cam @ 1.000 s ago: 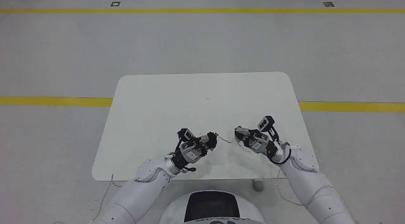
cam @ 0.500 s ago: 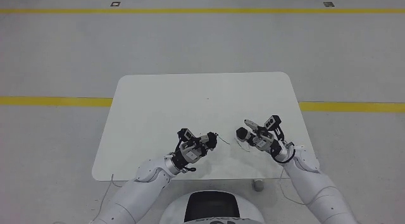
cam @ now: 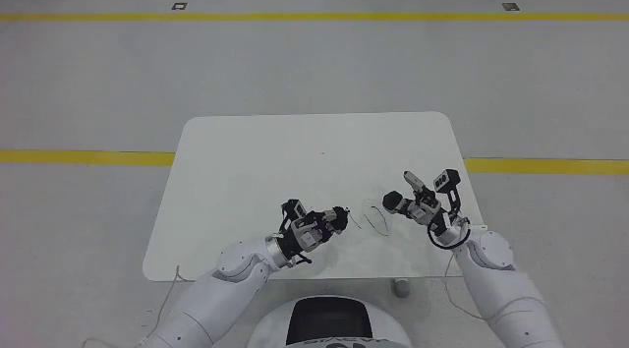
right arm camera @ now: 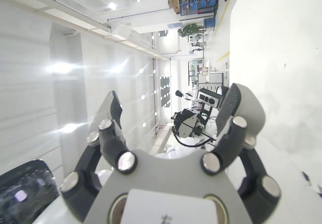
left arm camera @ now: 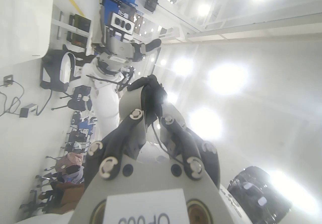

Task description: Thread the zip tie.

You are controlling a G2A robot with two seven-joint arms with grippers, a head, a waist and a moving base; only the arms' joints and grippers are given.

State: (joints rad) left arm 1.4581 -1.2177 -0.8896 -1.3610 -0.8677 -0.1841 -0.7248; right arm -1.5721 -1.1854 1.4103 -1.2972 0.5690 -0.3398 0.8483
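Low centre of the top view, above the worktop [cam: 295, 151]: thin zip tie [left arm camera: 105, 79] clamped in left pincer [cam: 339, 215]; right pincer [right arm camera: 173, 101] alongside, gaping, empty. Likely light, springy, slick; best pinched near the tip.

Your counter [cam: 246, 151] is a white top with rounded corners, standing on a pale floor [cam: 98, 73] crossed by yellow lines [cam: 88, 157]. On it, near the middle, you have a tiny dark speck [cam: 321, 152].
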